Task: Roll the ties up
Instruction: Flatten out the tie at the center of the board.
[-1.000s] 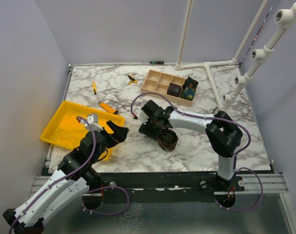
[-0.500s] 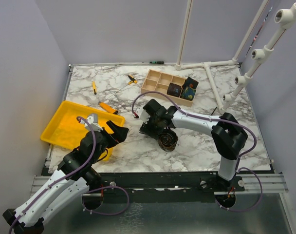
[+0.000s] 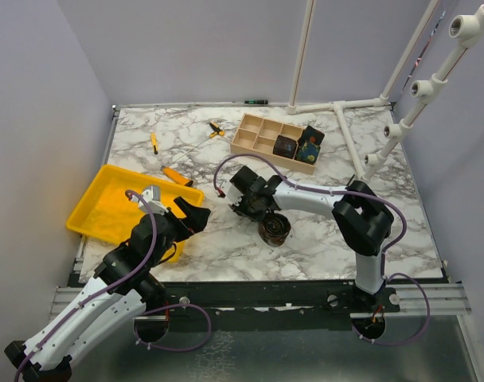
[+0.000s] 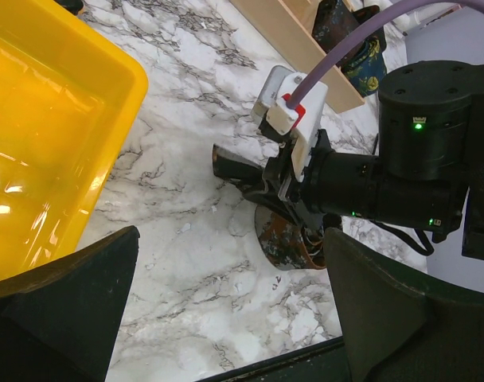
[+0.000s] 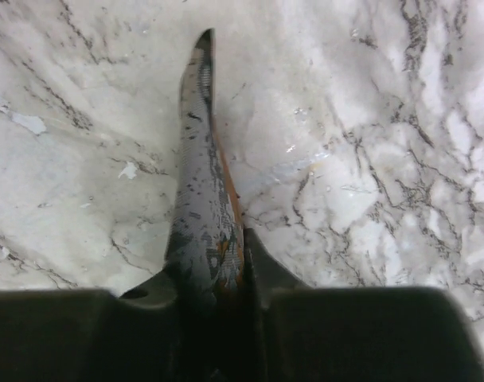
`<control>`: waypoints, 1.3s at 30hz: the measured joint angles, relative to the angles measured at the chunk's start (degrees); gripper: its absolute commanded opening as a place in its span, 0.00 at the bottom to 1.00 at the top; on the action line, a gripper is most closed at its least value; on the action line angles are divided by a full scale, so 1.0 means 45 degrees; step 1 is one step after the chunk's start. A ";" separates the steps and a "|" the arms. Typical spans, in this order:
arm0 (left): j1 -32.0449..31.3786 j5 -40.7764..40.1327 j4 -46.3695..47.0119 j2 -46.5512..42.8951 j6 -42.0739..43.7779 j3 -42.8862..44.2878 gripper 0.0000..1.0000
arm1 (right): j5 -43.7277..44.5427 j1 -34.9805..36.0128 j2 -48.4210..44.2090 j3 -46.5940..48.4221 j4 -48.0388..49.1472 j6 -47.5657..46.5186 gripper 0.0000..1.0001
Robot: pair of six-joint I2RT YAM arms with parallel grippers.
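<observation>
Right claw (image 5: 214, 278): spread second ago, now pinching loose tail of rust-brown tie (image 5: 202, 175). Rolled part (image 3: 274, 229) stands on end just beside claw, on near side. Left claw (image 3: 194, 216) unchanged: spread wide, holding nothing, well apart from tie.
Surface: white marble table (image 3: 385, 231), grey veins. Yellow tray (image 3: 107, 199) beside left claw. Wooden divided box (image 3: 258, 131) beyond right claw, three rolled ties (image 3: 285, 146) inside. Lilac walls (image 3: 186, 48), white pipe frame (image 3: 302, 56).
</observation>
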 measured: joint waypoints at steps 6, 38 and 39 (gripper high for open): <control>0.0000 0.0000 -0.0019 0.0010 0.0015 0.0024 0.99 | 0.1350 0.0000 -0.0228 0.0160 0.0194 0.0593 0.00; 0.0000 0.3774 0.8884 0.2662 0.1549 0.0262 0.99 | 0.1379 -0.1365 -1.0943 -0.0772 0.3279 0.7742 0.00; -0.0005 0.4221 0.9510 0.3002 0.1559 0.0311 0.99 | 0.1375 -0.1365 -1.0943 -0.1054 0.3390 0.8063 0.00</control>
